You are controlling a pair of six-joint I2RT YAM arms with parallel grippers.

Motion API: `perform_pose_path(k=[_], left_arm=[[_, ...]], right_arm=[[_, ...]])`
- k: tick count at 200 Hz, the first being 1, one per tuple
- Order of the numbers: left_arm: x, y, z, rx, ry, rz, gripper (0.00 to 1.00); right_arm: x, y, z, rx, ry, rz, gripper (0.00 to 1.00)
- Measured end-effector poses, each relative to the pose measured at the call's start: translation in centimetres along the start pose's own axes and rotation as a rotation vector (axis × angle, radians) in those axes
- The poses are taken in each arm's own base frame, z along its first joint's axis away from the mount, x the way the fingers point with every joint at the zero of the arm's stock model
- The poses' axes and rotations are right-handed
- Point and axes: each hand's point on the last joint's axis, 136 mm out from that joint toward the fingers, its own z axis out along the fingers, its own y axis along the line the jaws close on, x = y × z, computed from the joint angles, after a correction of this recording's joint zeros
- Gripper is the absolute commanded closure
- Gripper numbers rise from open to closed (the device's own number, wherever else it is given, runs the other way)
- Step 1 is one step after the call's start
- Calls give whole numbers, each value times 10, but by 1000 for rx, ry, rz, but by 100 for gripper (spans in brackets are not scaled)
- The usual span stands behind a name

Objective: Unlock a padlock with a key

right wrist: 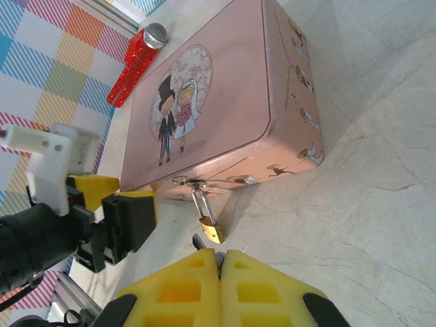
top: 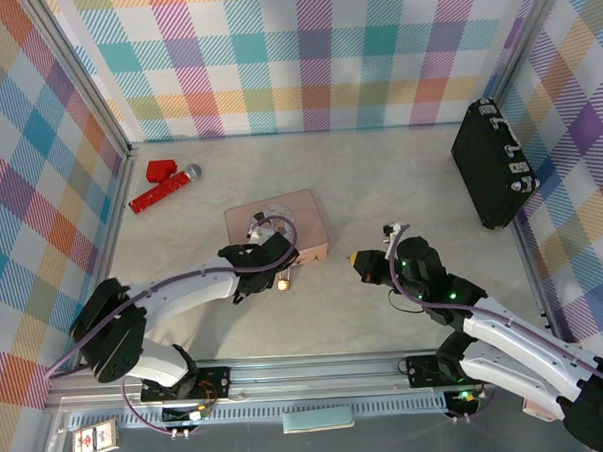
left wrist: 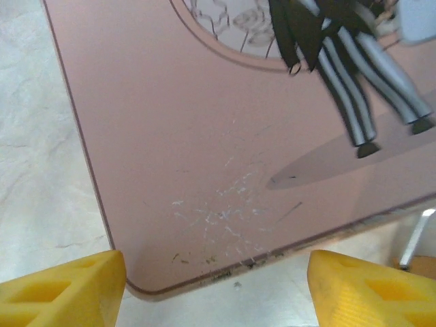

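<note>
Pink tin (top: 306, 221) mid-table, red microphone (top: 160, 192) far left, red block (top: 160, 170) beside it, black case (top: 492, 165) against right wall

One each: pink tin (right wrist: 225, 88), padlock (right wrist: 212, 231), key (right wrist: 198, 240), black case (top: 489, 168), red microphone (right wrist: 135, 68), red block (top: 161, 170).

Left gripper (top: 273, 255) hangs over the pink tin's (top: 299, 211) near edge, padlock (top: 284, 282) right beside it, right gripper (top: 356, 260) close by.

Tin (top: 277, 225) mid-table; padlock (right wrist: 211, 229) hangs at its near side, key (right wrist: 198, 240) in right gripper. Left gripper (left wrist: 216, 272) over tin's near edge, right gripper (right wrist: 219, 256) right of the padlock. Case (top: 492, 163) far right, against the wall.
</note>
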Motion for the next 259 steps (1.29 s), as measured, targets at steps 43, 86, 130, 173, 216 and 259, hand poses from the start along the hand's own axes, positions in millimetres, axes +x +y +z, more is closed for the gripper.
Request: perform_pose_path(k=[43, 86, 130, 173, 216, 259], left_arm=[[6, 10, -49, 240, -179, -232, 31], [39, -26, -51, 450, -168, -269, 32], [44, -53, -35, 519, -162, -299, 33], [46, -79, -11, 516, -119, -274, 34], [41, -88, 9, 509, -96, -295, 36], [41, -93, 25, 494, -79, -300, 39]], right_arm=[[4, -5, 6, 15, 18, 4, 100], [10, -9, 15, 28, 46, 13, 100], [10, -6, 18, 17, 51, 30, 100], [10, -5, 17, 12, 52, 33, 100], [9, -3, 14, -1, 43, 36, 100], [8, -2, 11, -13, 33, 39, 100]])
